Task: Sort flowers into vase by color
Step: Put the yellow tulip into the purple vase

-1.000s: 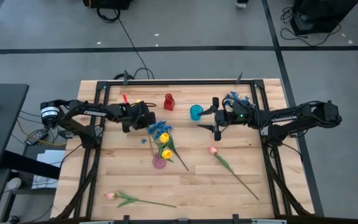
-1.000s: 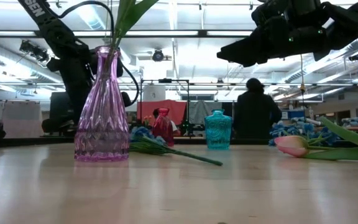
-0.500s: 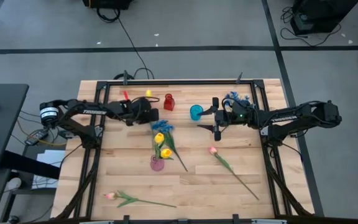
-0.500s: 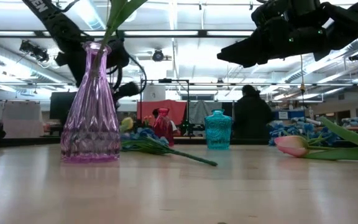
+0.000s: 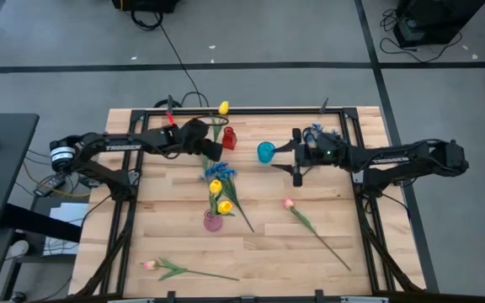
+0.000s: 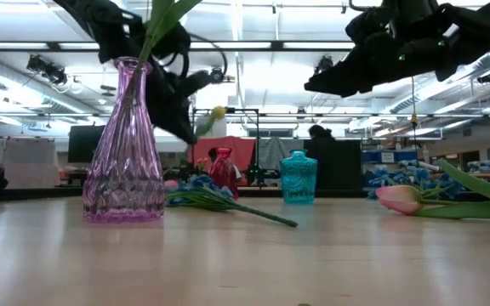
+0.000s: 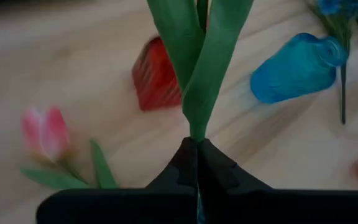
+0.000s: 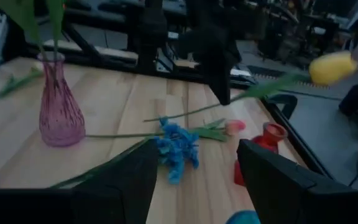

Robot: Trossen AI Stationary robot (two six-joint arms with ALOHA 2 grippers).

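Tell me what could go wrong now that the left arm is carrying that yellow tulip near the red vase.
The left claw pinches the yellow tulip near the middle of its stem, so the long, bendy stem could swing or slip. The red vase is small with a narrow mouth, so the stem end may miss it or tip the vase. The right claw hovers open near the teal vase; if both arms move there, they could crowd each other.

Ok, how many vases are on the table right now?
3: a pink vase near the middle of the table holding yellow tulips, a red vase toward the far edge, and a blue vase just right of it. None seems hidden.
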